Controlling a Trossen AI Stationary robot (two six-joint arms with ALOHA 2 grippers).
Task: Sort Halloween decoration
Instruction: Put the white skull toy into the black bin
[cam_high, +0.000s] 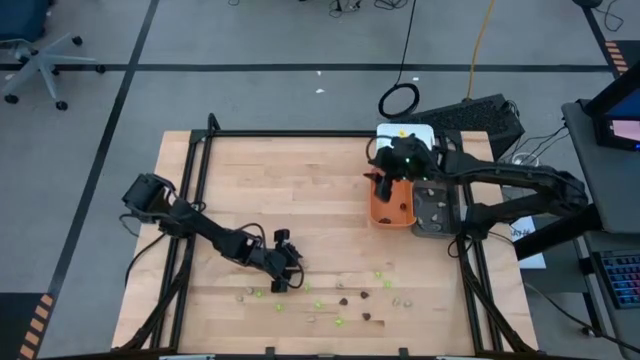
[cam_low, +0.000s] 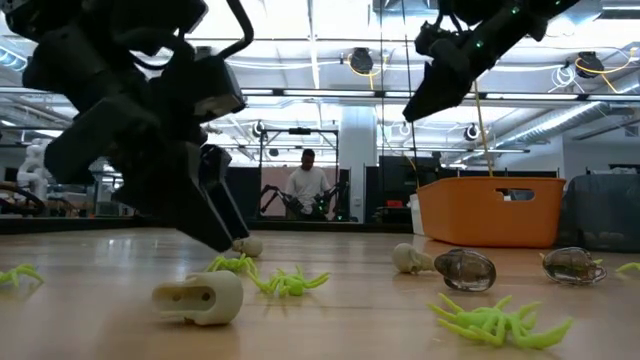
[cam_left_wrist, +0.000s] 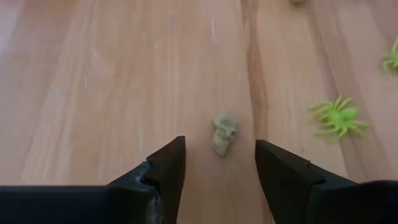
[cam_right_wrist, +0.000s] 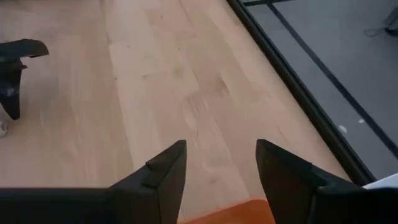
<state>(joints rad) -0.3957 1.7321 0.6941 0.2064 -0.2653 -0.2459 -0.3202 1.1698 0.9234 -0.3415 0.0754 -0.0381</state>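
The Halloween decoration lies scattered on the near half of the wooden table. It includes lime-green spiders (cam_low: 285, 281), dark brown beetles (cam_low: 465, 269) and pale skulls (cam_low: 199, 297). My left gripper (cam_high: 285, 280) is low over the table, open and pointing slantwise down. One pale skull (cam_left_wrist: 224, 132) lies on the wood just ahead of the gap between its fingers, untouched, and a green spider (cam_left_wrist: 339, 117) lies beside it. My right gripper (cam_high: 383, 183) hangs open and empty above the orange tray (cam_high: 392, 207).
A white tray (cam_high: 405, 133), the orange tray and a grey tray (cam_high: 436, 210) stand in a cluster at the table's right edge. A black frame (cam_high: 300, 134) runs around the table. A person (cam_low: 305, 185) stands far off in the room behind.
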